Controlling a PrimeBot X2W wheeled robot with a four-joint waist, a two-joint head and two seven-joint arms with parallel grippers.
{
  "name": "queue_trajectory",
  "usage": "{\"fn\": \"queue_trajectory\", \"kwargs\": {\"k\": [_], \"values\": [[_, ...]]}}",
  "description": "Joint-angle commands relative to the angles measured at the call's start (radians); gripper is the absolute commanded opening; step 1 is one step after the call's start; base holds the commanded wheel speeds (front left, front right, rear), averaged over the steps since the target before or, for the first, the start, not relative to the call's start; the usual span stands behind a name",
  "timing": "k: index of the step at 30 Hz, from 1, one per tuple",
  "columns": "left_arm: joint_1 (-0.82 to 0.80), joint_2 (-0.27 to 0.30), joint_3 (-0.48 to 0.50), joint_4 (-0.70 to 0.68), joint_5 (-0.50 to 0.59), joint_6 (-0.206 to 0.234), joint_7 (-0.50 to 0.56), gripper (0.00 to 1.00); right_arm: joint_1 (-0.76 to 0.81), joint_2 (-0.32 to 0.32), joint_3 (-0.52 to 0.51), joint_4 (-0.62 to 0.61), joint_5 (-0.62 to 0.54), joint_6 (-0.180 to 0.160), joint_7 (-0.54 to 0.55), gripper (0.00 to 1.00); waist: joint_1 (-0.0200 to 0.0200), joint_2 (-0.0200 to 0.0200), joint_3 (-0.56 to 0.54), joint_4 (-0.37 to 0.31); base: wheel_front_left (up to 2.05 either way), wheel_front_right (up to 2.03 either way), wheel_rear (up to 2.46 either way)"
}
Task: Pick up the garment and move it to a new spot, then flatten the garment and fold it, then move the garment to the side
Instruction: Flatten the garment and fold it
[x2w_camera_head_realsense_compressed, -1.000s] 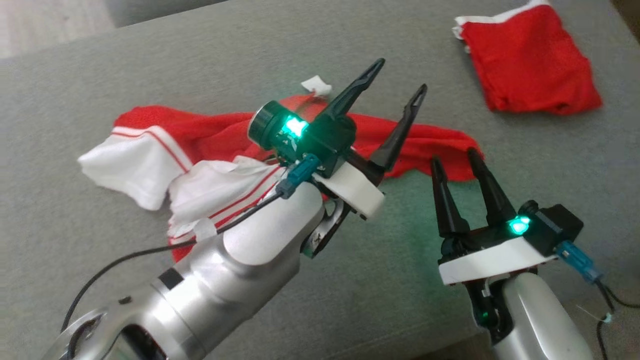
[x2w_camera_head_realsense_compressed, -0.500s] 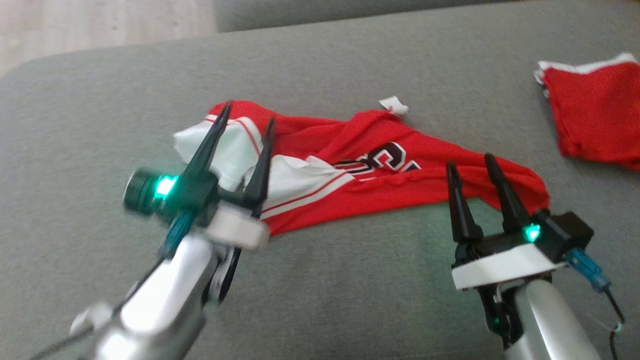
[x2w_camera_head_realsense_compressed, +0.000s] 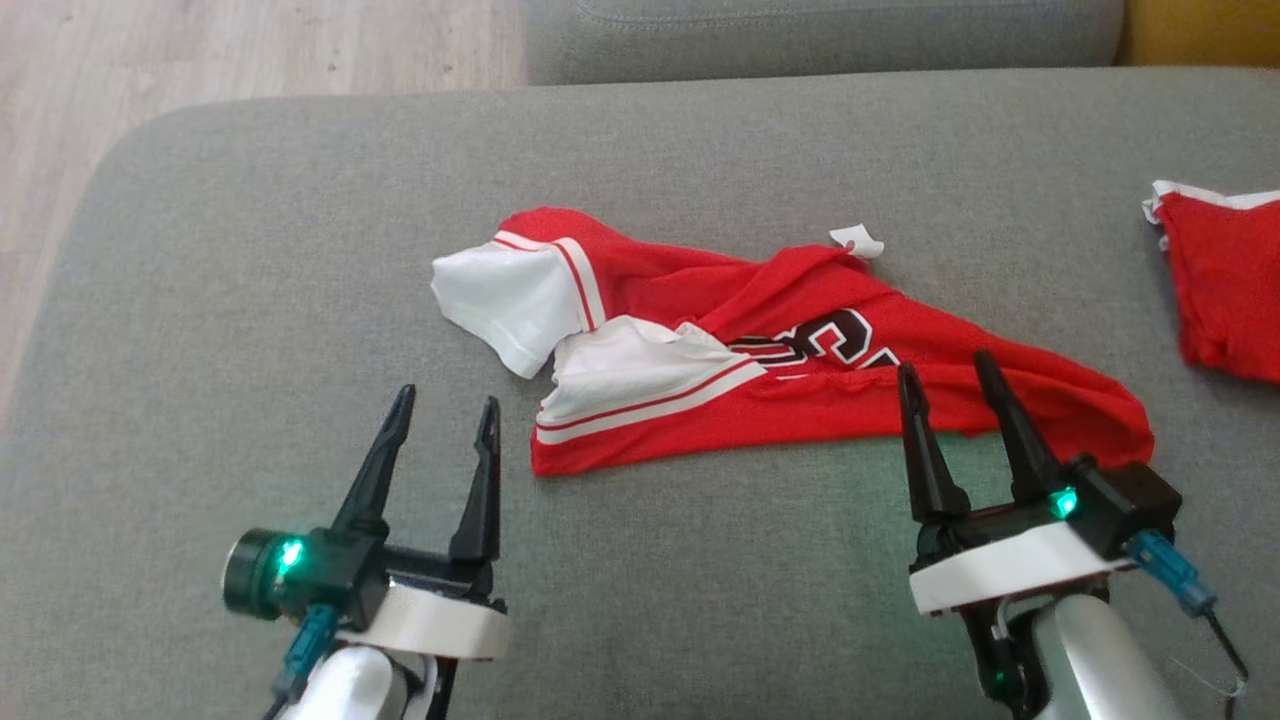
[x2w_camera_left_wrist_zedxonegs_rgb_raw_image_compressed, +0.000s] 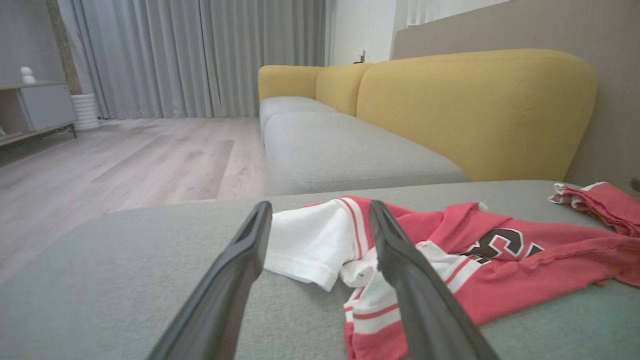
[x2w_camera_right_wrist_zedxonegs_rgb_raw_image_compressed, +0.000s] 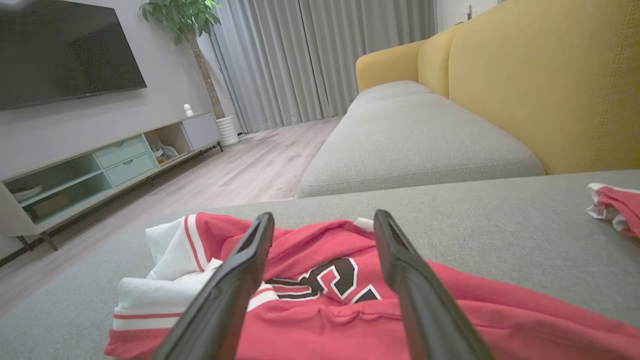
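The garment (x2w_camera_head_realsense_compressed: 800, 350) is a red jersey with white sleeves and black-and-white lettering, lying crumpled in a long strip across the grey sofa seat (x2w_camera_head_realsense_compressed: 250, 300). My left gripper (x2w_camera_head_realsense_compressed: 447, 397) stands open on the near left, just short of the white sleeves, holding nothing. My right gripper (x2w_camera_head_realsense_compressed: 944, 362) is open too, its fingertips over the garment's near red edge. In the left wrist view the garment (x2w_camera_left_wrist_zedxonegs_rgb_raw_image_compressed: 500, 270) lies beyond the open left gripper (x2w_camera_left_wrist_zedxonegs_rgb_raw_image_compressed: 320, 204). In the right wrist view the open right gripper (x2w_camera_right_wrist_zedxonegs_rgb_raw_image_compressed: 324, 214) frames the lettering on the garment (x2w_camera_right_wrist_zedxonegs_rgb_raw_image_compressed: 325, 310).
A second red cloth with white trim (x2w_camera_head_realsense_compressed: 1225, 290) lies folded at the seat's far right. The yellow backrest (x2w_camera_left_wrist_zedxonegs_rgb_raw_image_compressed: 475, 110) rises behind, another grey seat (x2w_camera_head_realsense_compressed: 820, 30) adjoins at the back, and wooden floor (x2w_camera_head_realsense_compressed: 200, 50) lies past the left edge.
The head camera has swung, shifting the whole picture. My left gripper has drawn back from above the garment to the near left, still open. The right gripper has moved a little to the left along the garment.
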Motion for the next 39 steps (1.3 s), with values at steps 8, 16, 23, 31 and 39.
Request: {"fn": "queue_trajectory", "kwargs": {"k": [8, 16, 23, 31, 39], "values": [[-0.114, -0.018, -0.002, 0.095, 0.027, -0.122, 0.0, 1.0, -0.034, -0.003, 0.027, -0.032, -0.02, -0.002, -0.011, 1.0, 0.0001, 0.0, 0.062, -0.041, 0.0, 0.0, 0.0], [-0.206, -0.049, -0.03, 0.247, -0.018, -0.209, 0.035, 1.0, -0.051, -0.003, 0.014, -0.027, -0.023, -0.002, -0.011, 1.0, 0.0001, 0.0, 0.107, -0.075, 0.0, 0.0, 0.0], [-0.262, -0.068, -0.043, 0.337, -0.046, -0.251, 0.064, 0.99, -0.062, -0.003, 0.008, -0.024, -0.021, -0.002, -0.011, 1.0, 0.0001, 0.0, 0.12, -0.088, 0.0, 0.0, 0.0], [-0.311, -0.05, -0.05, 0.37, -0.039, -0.269, 0.043, 0.0, -0.069, -0.003, 0.008, -0.019, -0.014, -0.002, -0.011, 1.0, 0.0001, 0.0, 0.117, -0.093, 0.0, 0.0, 0.0], [-0.375, 0.029, 0.042, 0.237, 0.009, -0.239, -0.003, 0.0, -0.059, -0.003, -0.002, -0.012, -0.012, -0.002, -0.011, 1.0, 0.0001, 0.0, 0.08, -0.067, 0.0, 0.0, 0.0]]}}
